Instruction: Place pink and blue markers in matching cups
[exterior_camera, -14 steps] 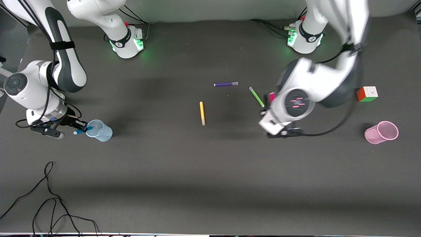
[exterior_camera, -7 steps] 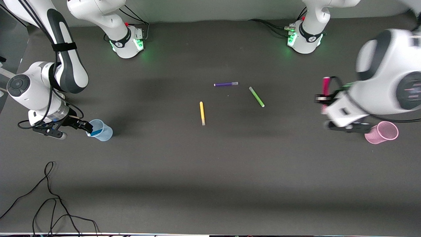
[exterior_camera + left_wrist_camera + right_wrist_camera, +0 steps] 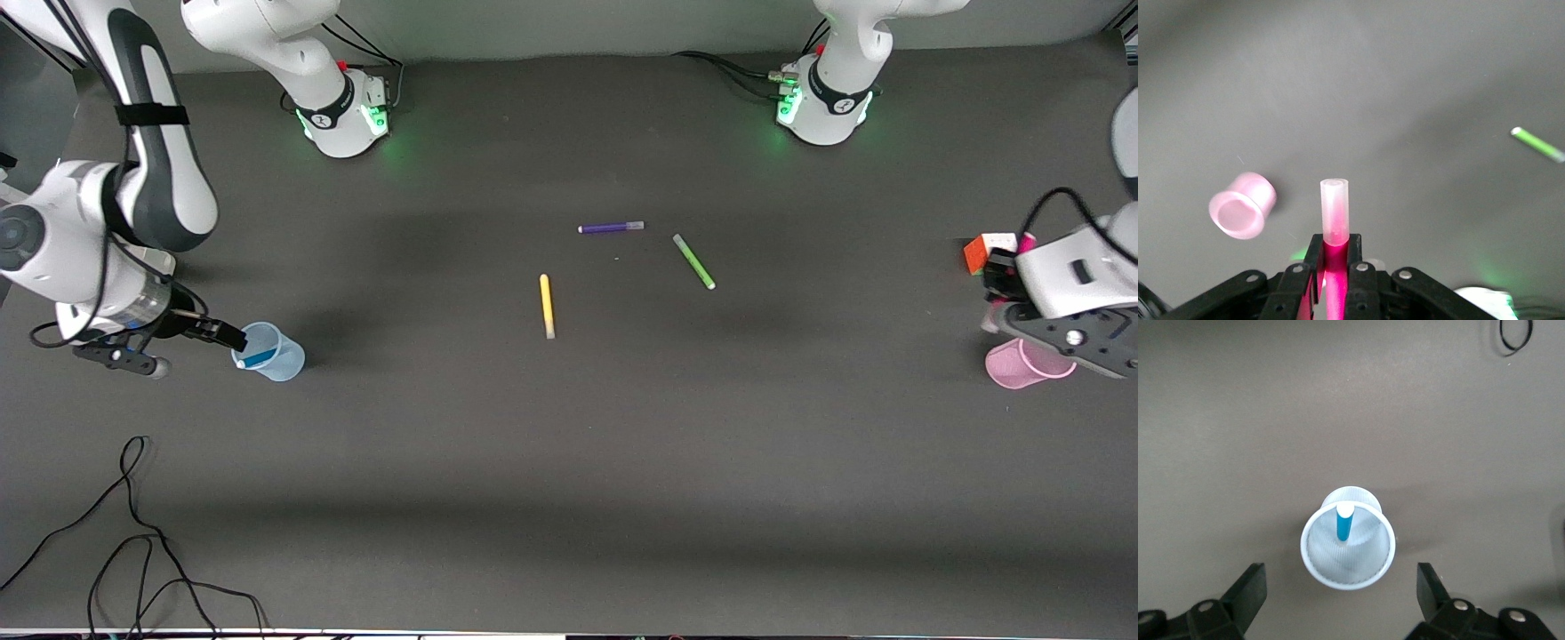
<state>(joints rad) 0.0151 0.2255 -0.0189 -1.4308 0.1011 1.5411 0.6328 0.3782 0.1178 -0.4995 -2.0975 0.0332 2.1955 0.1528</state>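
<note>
The blue marker [image 3: 259, 359] stands inside the pale blue cup [image 3: 283, 360] at the right arm's end of the table; the right wrist view shows the marker [image 3: 1344, 523] leaning in the cup [image 3: 1349, 548]. My right gripper [image 3: 227, 338] is open and empty just over the cup's rim, its fingers wide apart on either side of the cup [image 3: 1340, 580]. My left gripper [image 3: 1000, 277] is shut on the pink marker [image 3: 1335, 267], pale cap [image 3: 1335, 207] pointing out, over the table close to the pink cup [image 3: 1022, 366], which also shows in the left wrist view [image 3: 1241, 205].
A colour cube [image 3: 981, 249] sits beside my left gripper, farther from the camera than the pink cup. Yellow [image 3: 546, 305], purple [image 3: 611, 228] and green [image 3: 693, 261] pens lie mid-table. A black cable [image 3: 133, 533] coils near the front edge.
My left arm swung with the pink marker from beside the green pen to the pink cup's end. My right gripper let the blue marker drop into the blue cup and opened.
</note>
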